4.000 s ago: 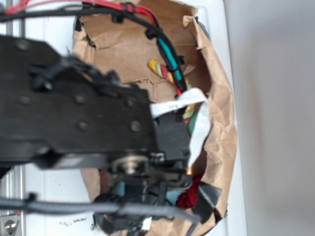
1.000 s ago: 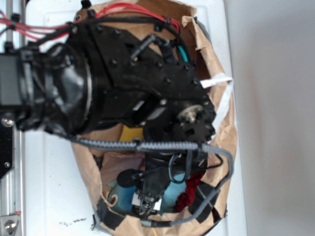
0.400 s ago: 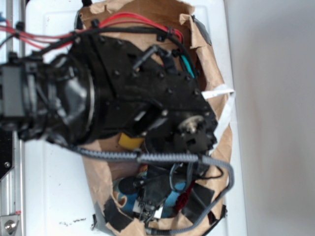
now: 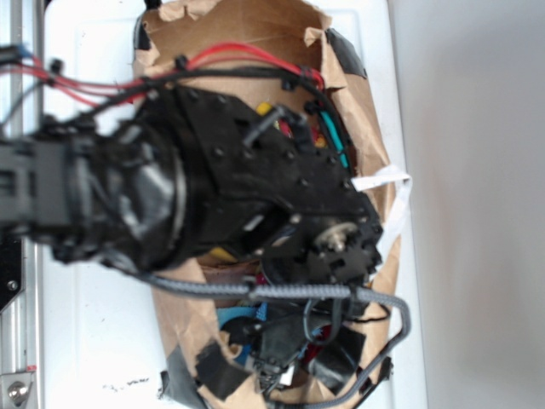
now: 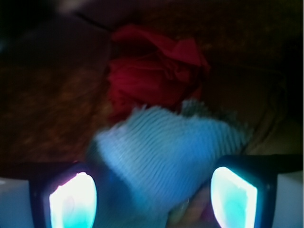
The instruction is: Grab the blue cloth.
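**Two fingers astride the blue cloth, grip not yet made**

Two fingers of the gripper stand wide apart in the wrist view, and the blue cloth bulges up between them. Neither finger is visibly pressing into the fabric, so the jaws are spread, not clamped. Just beyond the blue cloth lies the red cloth, touching its far edge. Both rest on the floor of the brown paper bag, which the black arm largely hides from outside. The reach appears done; closing on the cloth and lifting remain.
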`<state>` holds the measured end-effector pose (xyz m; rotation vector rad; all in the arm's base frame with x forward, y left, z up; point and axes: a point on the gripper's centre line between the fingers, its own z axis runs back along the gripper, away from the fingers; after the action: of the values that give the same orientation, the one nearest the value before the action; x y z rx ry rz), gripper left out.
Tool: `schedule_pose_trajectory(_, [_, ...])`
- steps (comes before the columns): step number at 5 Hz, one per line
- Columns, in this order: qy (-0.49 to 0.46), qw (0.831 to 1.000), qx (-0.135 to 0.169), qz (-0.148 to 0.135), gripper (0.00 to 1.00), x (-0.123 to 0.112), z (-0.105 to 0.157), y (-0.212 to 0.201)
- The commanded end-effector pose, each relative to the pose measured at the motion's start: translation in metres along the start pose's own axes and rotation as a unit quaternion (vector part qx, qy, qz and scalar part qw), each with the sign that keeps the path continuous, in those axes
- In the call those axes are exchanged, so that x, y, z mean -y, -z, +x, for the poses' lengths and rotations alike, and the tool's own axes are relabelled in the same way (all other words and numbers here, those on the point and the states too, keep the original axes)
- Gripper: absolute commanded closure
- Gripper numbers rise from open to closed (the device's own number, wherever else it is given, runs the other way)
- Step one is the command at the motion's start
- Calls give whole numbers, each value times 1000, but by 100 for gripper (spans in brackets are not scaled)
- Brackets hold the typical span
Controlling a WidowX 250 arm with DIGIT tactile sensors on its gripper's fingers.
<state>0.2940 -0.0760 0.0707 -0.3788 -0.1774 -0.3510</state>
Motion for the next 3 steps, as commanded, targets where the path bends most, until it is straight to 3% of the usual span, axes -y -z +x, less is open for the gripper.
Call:
schedule_pose_trajectory(1, [-2, 999, 38, 3, 0, 12, 15, 8])
schedule_pose_trajectory(2, [-4, 999, 37, 3, 0, 11, 15, 10])
schedule_pose_trajectory(3, [-7, 999, 43, 6, 100, 11, 14, 7])
